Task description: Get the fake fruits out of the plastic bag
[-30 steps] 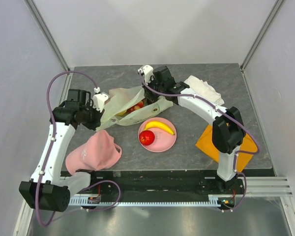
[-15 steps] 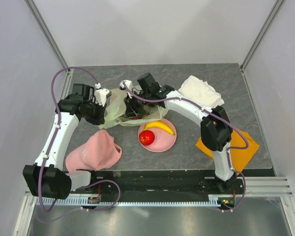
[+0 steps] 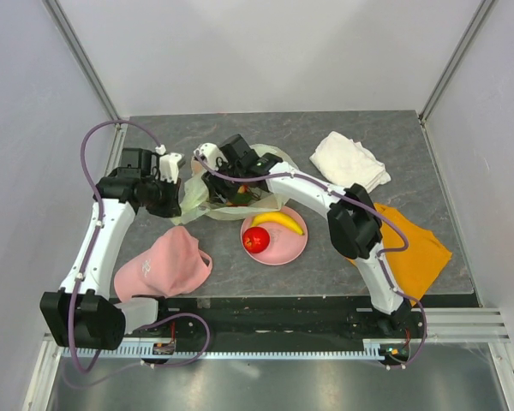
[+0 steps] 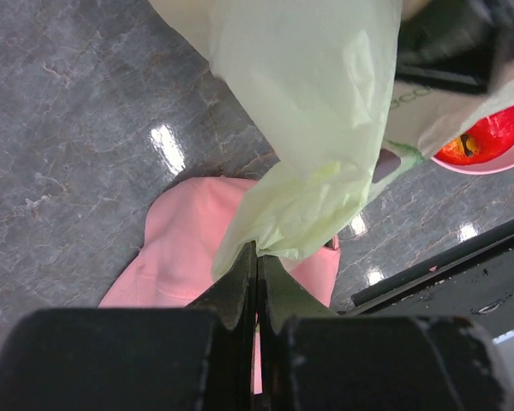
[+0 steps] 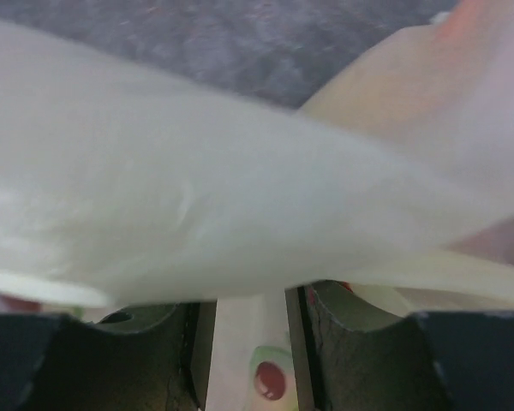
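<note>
The pale yellow-green plastic bag (image 3: pixel 259 193) lies bunched at mid-table. My left gripper (image 3: pixel 170 174) is shut on the bag's left edge, and in the left wrist view the film (image 4: pixel 313 128) hangs from the closed gripper (image 4: pixel 257 254). My right gripper (image 3: pixel 212 164) reaches into the bag's left part. In the right wrist view its gripper (image 5: pixel 244 300) has its jaws apart, with bag film (image 5: pixel 197 214) draped over the tips. A bit of red fruit (image 3: pixel 239 200) shows in the bag. A red apple (image 3: pixel 255 240) and a yellow banana (image 3: pixel 279 221) lie on the pink plate (image 3: pixel 293 248).
A pink cap (image 3: pixel 163 265) lies at the front left, under the held bag edge in the left wrist view (image 4: pixel 188 257). A white folded cloth (image 3: pixel 349 161) sits at the back right. An orange cloth (image 3: pixel 415 250) lies at the right, partly under the right arm.
My right arm has swung left, from the bag's middle to its left part. The bag has bunched up. My left gripper has kept its hold and shifted slightly.
</note>
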### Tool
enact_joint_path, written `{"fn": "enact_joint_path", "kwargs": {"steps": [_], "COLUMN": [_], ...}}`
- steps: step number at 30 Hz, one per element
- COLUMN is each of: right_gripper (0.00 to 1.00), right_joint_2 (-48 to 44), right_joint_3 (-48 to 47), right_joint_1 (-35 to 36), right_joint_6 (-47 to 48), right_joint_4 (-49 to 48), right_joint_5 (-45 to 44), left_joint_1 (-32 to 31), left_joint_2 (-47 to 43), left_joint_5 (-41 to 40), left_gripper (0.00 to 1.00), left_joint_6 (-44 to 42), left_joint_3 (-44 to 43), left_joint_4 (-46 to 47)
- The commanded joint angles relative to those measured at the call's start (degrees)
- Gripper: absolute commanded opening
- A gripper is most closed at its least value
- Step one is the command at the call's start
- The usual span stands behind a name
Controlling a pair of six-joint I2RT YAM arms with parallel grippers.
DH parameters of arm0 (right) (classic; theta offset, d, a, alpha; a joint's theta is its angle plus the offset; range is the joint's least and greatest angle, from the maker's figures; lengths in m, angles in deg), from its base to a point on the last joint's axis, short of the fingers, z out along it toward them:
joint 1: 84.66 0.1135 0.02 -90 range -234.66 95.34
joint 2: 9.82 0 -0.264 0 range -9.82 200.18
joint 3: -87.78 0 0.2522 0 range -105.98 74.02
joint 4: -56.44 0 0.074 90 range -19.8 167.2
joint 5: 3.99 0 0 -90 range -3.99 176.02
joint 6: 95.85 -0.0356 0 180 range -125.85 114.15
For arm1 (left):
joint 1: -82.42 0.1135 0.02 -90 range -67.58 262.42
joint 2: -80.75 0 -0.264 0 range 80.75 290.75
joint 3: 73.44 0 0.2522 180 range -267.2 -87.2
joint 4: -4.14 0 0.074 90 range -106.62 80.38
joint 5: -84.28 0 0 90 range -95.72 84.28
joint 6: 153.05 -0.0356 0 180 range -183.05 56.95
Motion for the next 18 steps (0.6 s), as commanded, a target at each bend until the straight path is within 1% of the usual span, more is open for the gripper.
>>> {"fn": "enact_joint_path", "kwargs": {"steps": [1, 3, 4, 5, 6, 7, 8, 11, 18], "right_gripper": [0.44, 0.48, 0.53, 0.60, 0.75, 0.82, 0.85, 0.86, 0.86], "right_joint_2": [3.94, 6.05, 6.76, 7.98, 8.52, 9.74, 10.10, 10.63, 9.05], "right_joint_3": [-6.21, -7.44, -8.76, -9.29, -10.51, -11.31, -11.84, -12.64, -9.83], "right_joint_1": [-0.57, -0.57, -0.66, -0.57, -0.66, -0.57, -0.57, -0.66, -0.66], "right_joint_6": [-2.61, -3.41, -3.67, -3.93, -4.55, -4.55, -4.38, -4.29, -5.08], "right_joint_4": [-2.39, -2.92, -3.27, -3.80, -4.06, -4.06, -4.06, -3.98, -3.45], "right_joint_5": [-9.68, -11.26, -12.14, -13.54, -15.56, -16.10, -16.10, -15.93, -15.40], "left_joint_1": [0.30, 0.30, 0.30, 0.30, 0.30, 0.30, 0.30, 0.30, 0.30], "left_joint_2": [-1.21, -1.12, -1.03, -0.94, -0.94, -0.94, -1.03, -1.29, -1.21], "left_joint_5": [2.16, 2.43, 2.69, 2.78, 2.87, 3.22, 3.39, 4.27, 7.70], "left_gripper": [0.02, 0.02, 0.02, 0.01, 0.02, 0.02, 0.02, 0.02, 0.02], "left_joint_6": [1.95, 1.77, 1.77, 1.69, 1.51, 1.34, 1.16, 0.63, 0.72], "left_joint_3": [1.83, 2.09, 2.27, 2.27, 2.36, 2.45, 2.45, 2.89, 3.33], "left_joint_4": [0.83, 0.74, 0.74, 0.57, 0.48, 0.39, -0.13, -0.31, -0.22]}}
